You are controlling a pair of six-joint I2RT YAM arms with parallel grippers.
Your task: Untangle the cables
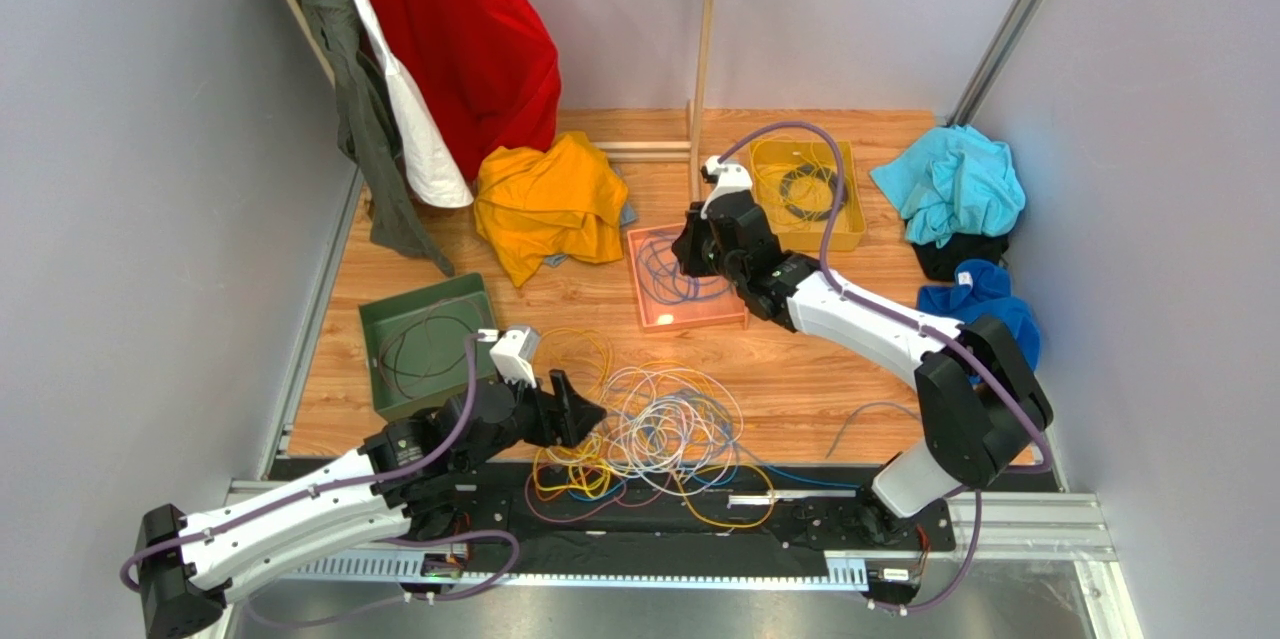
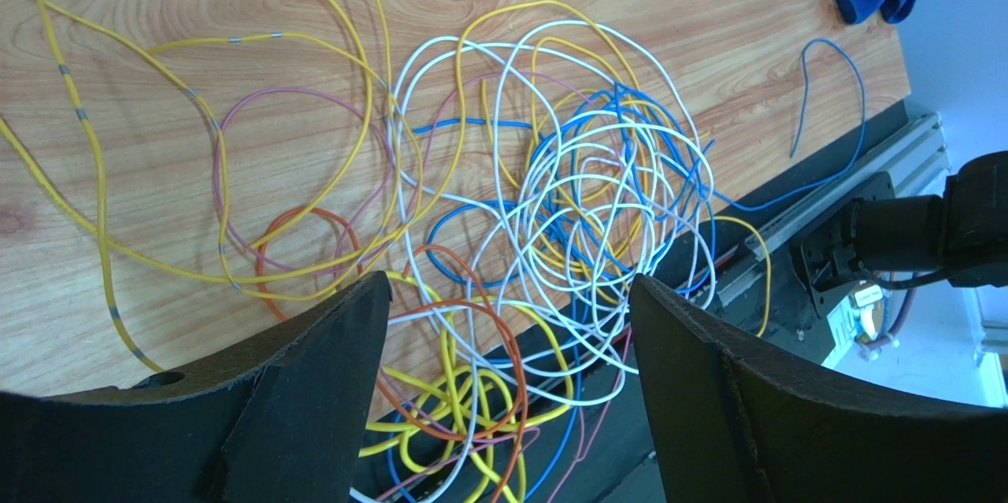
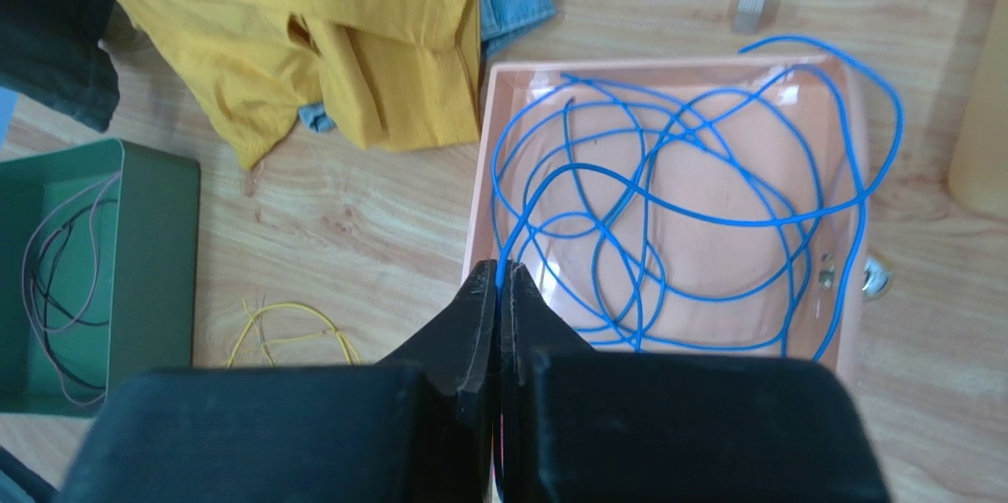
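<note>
A tangle of yellow, white, blue and orange cables (image 1: 654,437) lies on the wooden table near the front edge; it also shows in the left wrist view (image 2: 556,208). My left gripper (image 1: 579,414) is open and empty, its jaws wide apart just above the left side of the tangle (image 2: 503,291). My right gripper (image 1: 694,242) is shut on a blue cable (image 3: 663,184) whose loops lie coiled in the pink tray (image 3: 852,113), seen also from above (image 1: 729,312). The pinch sits above the tray's left part (image 3: 497,273).
A green tray (image 1: 394,312) with dark cables stands at the left. A yellow tray (image 1: 849,212) with a black coil stands at the back. An orange cloth (image 1: 549,204), teal and blue cloths (image 1: 954,182), a wooden pole (image 1: 700,69) and hanging clothes surround them. A loose blue cable (image 2: 828,90) trails right.
</note>
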